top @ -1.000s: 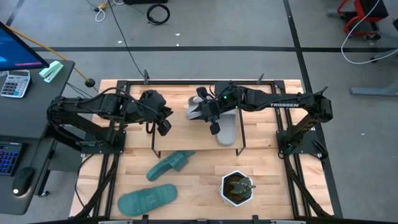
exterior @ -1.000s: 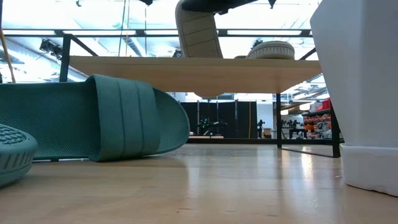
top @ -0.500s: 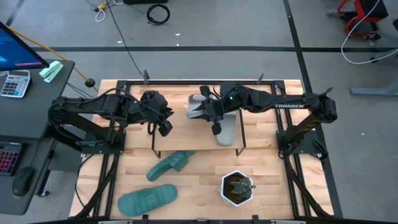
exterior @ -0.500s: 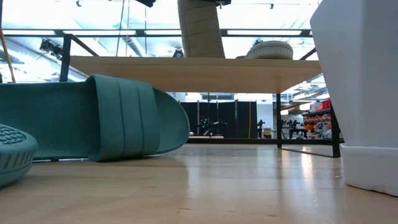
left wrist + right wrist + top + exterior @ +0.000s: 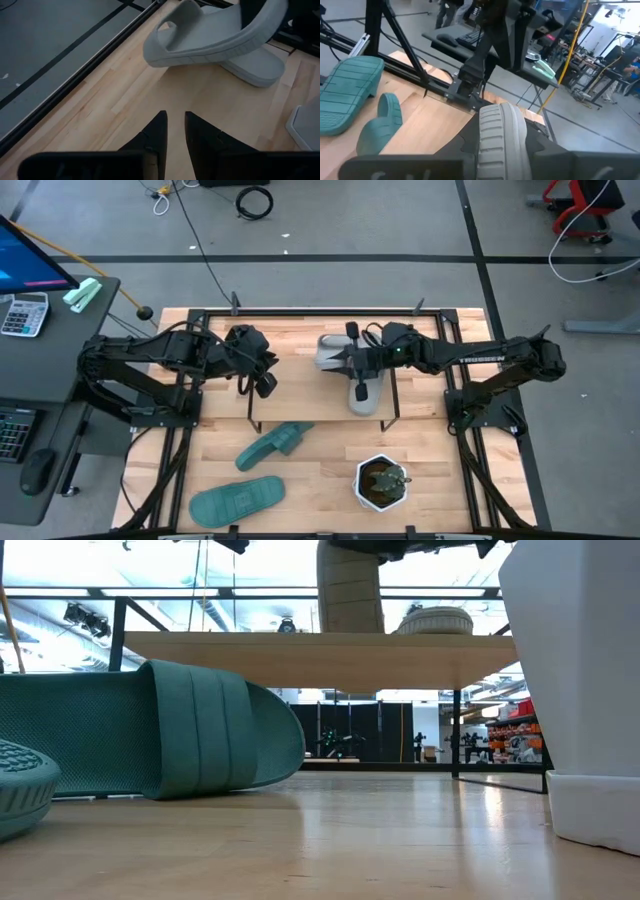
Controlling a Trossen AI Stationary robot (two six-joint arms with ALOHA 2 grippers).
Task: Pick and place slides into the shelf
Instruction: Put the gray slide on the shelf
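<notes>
Two grey slides sat at the shelf (image 5: 300,395): one (image 5: 366,392) lay flat on its wooden top toward the right end, and the other (image 5: 336,352) was clamped between the fingers of the right hand (image 5: 356,362), held up on edge over the shelf's back edge. In the low view that held slide (image 5: 350,588) stood upright above the board, and whether it touched the board could not be told from there. The right wrist view showed its ribbed sole (image 5: 502,135) gripped on both sides. The left hand (image 5: 262,376) hovered over the shelf's left part, its fingers (image 5: 156,134) drawn to a narrow gap and holding nothing. Two teal slides lay on the worktop (image 5: 450,480) in front of the shelf, one (image 5: 272,444) near its front edge, the other (image 5: 237,500) toward the worktop's front left corner. A white pot with a plant (image 5: 381,482) stood near the front edge, right of them.
</notes>
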